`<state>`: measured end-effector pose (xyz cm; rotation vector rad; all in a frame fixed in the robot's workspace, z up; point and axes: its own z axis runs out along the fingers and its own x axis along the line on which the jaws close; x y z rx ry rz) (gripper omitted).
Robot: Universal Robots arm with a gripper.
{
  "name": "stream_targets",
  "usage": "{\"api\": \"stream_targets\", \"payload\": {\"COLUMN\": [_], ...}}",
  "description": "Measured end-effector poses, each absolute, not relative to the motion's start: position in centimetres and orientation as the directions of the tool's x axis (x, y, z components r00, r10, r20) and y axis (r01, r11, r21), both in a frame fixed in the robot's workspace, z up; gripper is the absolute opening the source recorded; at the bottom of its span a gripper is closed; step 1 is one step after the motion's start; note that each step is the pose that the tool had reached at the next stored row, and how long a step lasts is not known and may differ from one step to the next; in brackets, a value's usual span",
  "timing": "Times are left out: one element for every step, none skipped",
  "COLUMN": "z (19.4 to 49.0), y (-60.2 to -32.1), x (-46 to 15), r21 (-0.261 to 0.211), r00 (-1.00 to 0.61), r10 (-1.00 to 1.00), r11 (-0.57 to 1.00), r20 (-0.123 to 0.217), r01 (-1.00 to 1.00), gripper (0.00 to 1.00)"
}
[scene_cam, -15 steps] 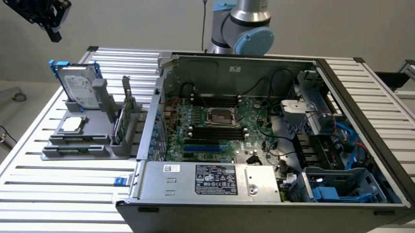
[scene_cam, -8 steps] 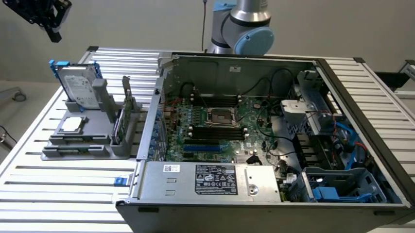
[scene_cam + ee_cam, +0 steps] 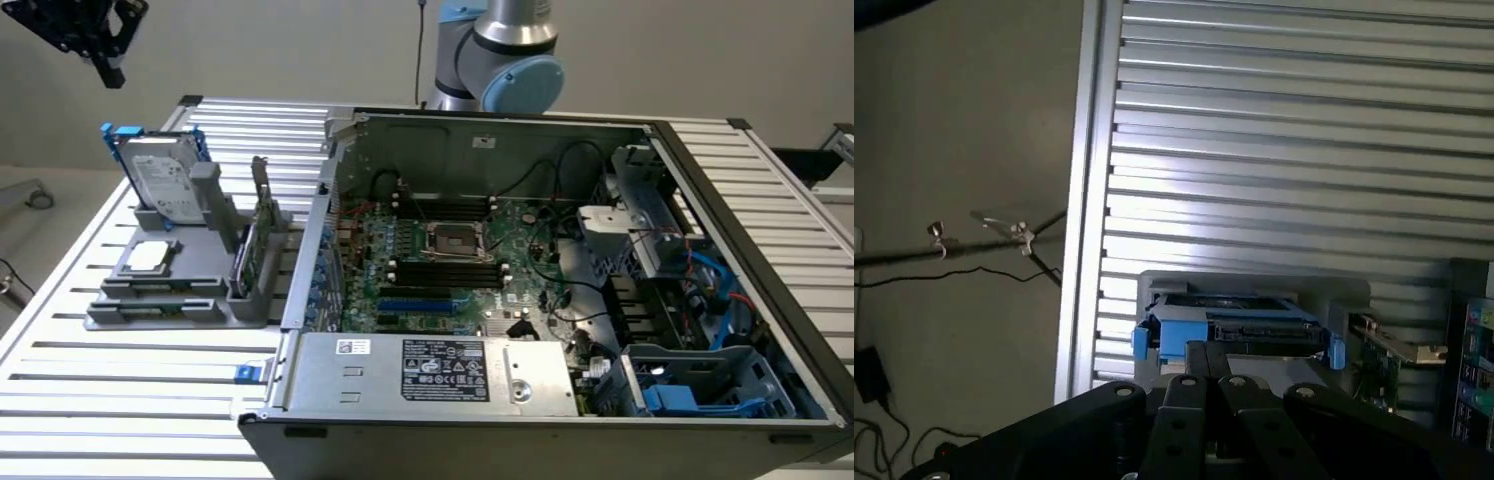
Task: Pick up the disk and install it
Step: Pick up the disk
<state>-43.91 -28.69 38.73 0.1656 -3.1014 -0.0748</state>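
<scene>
The pincer (image 3: 96,38) hung high over the grey stand (image 3: 174,305), well apart from it, jaws drawn together and gripping nothing. The disk (image 3: 163,178) was parked in that stand, on edge in its blue carrier and slotted upright at one end. I'd judge it was set that way so its top edge was offered to a grab from above. Through the wrist view, the closed fingertips (image 3: 1204,352) were lined up over that same top edge, with a blue carrier tab poking out on each side.

The stand held more. A small square chip (image 3: 150,257) lay flat in a pocket just beside the disk, and a circuit card (image 3: 256,235) stood on edge in a slot on the stand's side nearest the computer case (image 3: 481,140). The case sat open-topped on the surface (image 3: 120,390), touching or nearly touching the stand, so its insides could be reached. In the case corner far from the stand sat a blue cage (image 3: 714,385). It looked empty, though the angle there was poor. The disk had not yet been lifted.
</scene>
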Motion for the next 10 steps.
{"api": "stream_targets", "payload": {"z": [38.71, 38.7, 38.68, 38.68, 38.68, 38.68, 38.68, 38.67, 38.67, 38.67], "y": [-28.69, -28.69, -28.69, -28.69, -28.69, -28.69, -28.69, -28.69, -28.69, -28.69], "x": [-43.91, -43.91, -43.91, -43.91, -43.92, -43.91, -43.91, -43.92, -43.92, -43.91], "r21": [0.05, 0.05, 0.05, 0.05, 0.05, 0.05, 0.05, 0.05, 0.05, 0.05], "r00": [-0.992, -0.989, -0.986, -0.983, -0.98, -0.976, -0.972, -0.968, -0.963, -0.958], "r10": [-0.125, -0.143, -0.161, -0.179, -0.198, -0.215, -0.233, -0.25, -0.267, -0.285], "r11": [0.991, 0.989, 0.986, 0.983, 0.979, 0.976, 0.972, 0.967, 0.963, 0.958], "r20": [0.032, 0.032, 0.032, 0.032, 0.032, 0.032, 0.032, 0.032, 0.032, 0.032], "r01": [-0.123, -0.141, -0.159, -0.178, -0.196, -0.213, -0.231, -0.248, -0.266, -0.283], "gripper": [0.11, 0.11, 0.11, 0.11, 0.11, 0.11, 0.11, 0.11, 0.11, 0.11]}}
